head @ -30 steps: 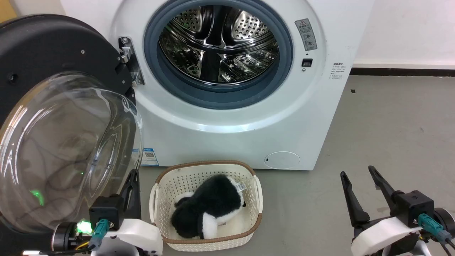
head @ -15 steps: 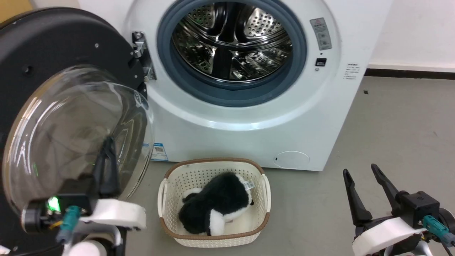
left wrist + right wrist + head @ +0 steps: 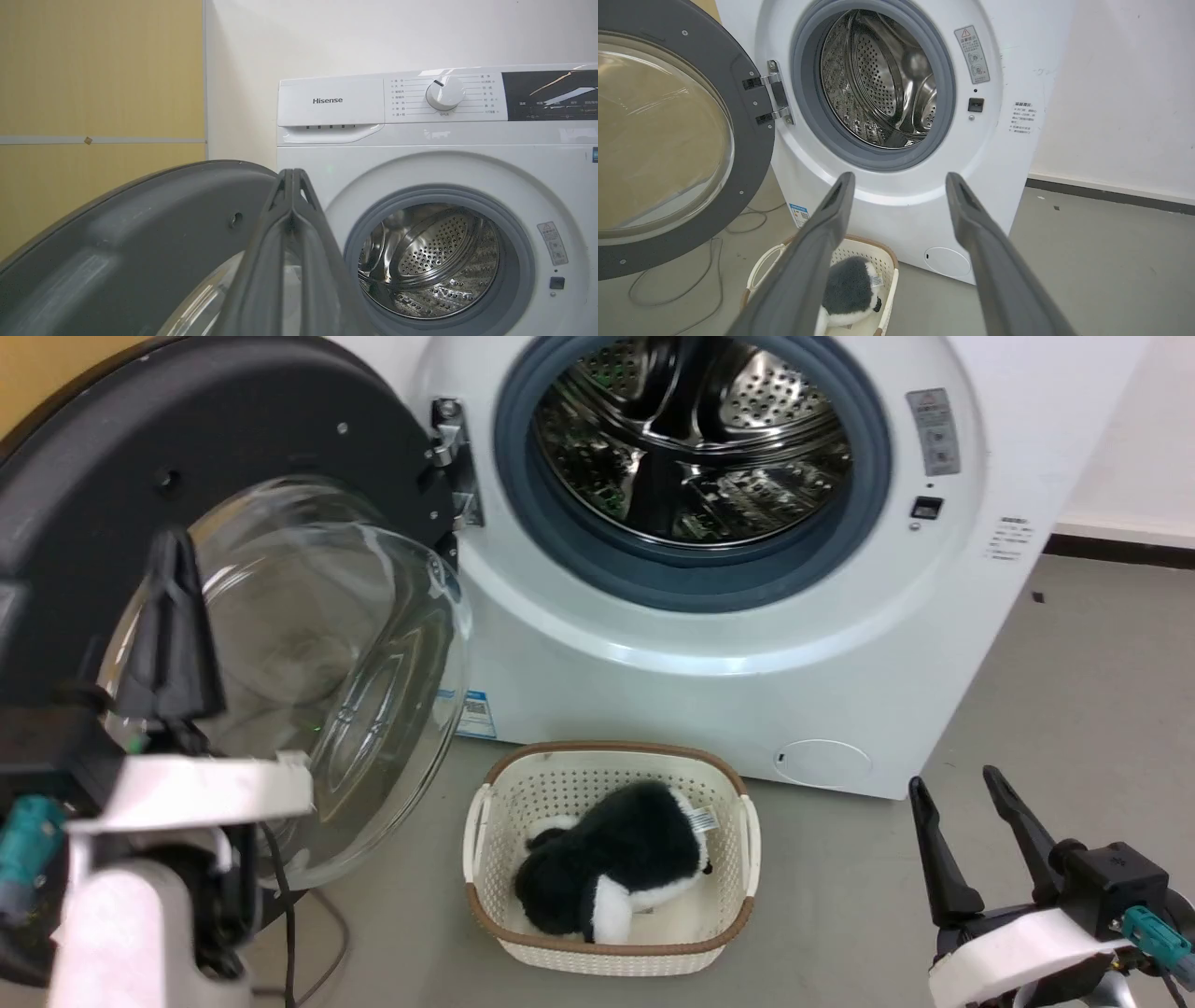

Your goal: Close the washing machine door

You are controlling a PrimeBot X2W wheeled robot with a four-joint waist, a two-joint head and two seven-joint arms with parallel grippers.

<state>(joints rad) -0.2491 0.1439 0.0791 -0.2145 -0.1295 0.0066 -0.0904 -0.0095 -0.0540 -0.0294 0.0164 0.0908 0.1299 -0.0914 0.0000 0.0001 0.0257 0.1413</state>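
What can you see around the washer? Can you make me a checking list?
Surface: grey floor.
Job's things: door wide open on its hinge; washer drum looks empty.
Clutter: basket before the washer, plush toy inside.
Grippers: left gripper shut, high, in front of the door; right gripper open, low, holding nothing.
Cables: cable on the floor under the door.
Surroundings: white wall, yellow panel.
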